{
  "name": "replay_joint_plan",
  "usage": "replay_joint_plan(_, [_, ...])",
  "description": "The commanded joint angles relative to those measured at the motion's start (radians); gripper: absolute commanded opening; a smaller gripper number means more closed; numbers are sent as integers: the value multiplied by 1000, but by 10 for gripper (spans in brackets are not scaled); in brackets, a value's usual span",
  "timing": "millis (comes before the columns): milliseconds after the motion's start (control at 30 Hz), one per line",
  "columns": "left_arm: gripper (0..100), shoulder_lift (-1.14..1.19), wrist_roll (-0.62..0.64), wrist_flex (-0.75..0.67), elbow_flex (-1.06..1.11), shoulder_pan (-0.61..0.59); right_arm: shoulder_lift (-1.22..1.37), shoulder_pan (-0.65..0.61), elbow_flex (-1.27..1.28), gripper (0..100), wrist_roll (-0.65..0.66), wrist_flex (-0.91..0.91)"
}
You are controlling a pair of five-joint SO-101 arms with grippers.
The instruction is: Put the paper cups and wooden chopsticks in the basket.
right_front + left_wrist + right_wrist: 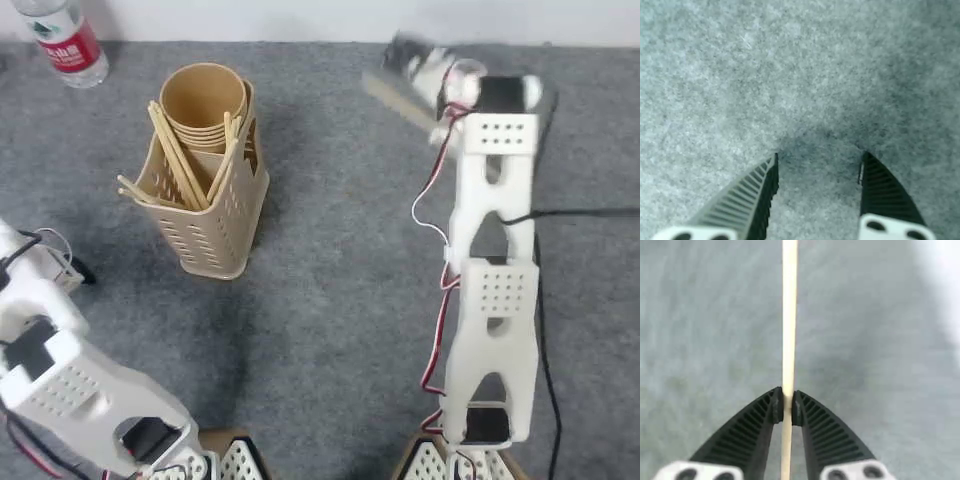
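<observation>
Right now my right gripper (785,406) is clamped on a single wooden chopstick (789,315). Its two black ribbed fingers (752,425) pinch the stick from either side, and the stick runs straight out past the tips over the grey felt (700,330). In the high view I see the right arm (495,290) stretched out toward the far edge of the felt. Its gripper is at the far end, well apart from the basket (215,235).

The basket is a beige perforated one, standing upright on the felt between the two arms and toward the far side. A nested stack of paper cups (203,95) sits upright in its far part. Several wooden chopsticks (178,160) lean inside it just beside the cups, and their upper ends poke above the rim at a slant.

My left gripper (817,167) hangs with its fingers apart, and bare felt shows between them. The left arm (70,385) is folded at the near left corner, well apart from the basket.

A water bottle (65,40) sits at the far left corner of the felt.
</observation>
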Motion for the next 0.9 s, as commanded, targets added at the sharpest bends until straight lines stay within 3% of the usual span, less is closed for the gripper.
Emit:
replay_joint_plan(0, [272, 9, 5, -2, 16, 15, -208, -93, -120, 6, -215, 38])
replay_joint_plan(167, [272, 11, 5, -2, 16, 14, -409, -291, -124, 6, -554, 41])
replay_joint_plan(367, [272, 11, 3, -2, 16, 14, -585, -645, -101, 7, -982, 39])
replay_joint_plan(467, [272, 11, 3, -2, 16, 12, -564, -768, -58, 7, -991, 30])
replay_joint_plan(733, [272, 11, 2, -2, 16, 11, -321, -837, -112, 7, -990, -219])
replay_joint_plan(867, [272, 11, 2, -2, 16, 11, -188, -964, -215, 7, -853, -294])
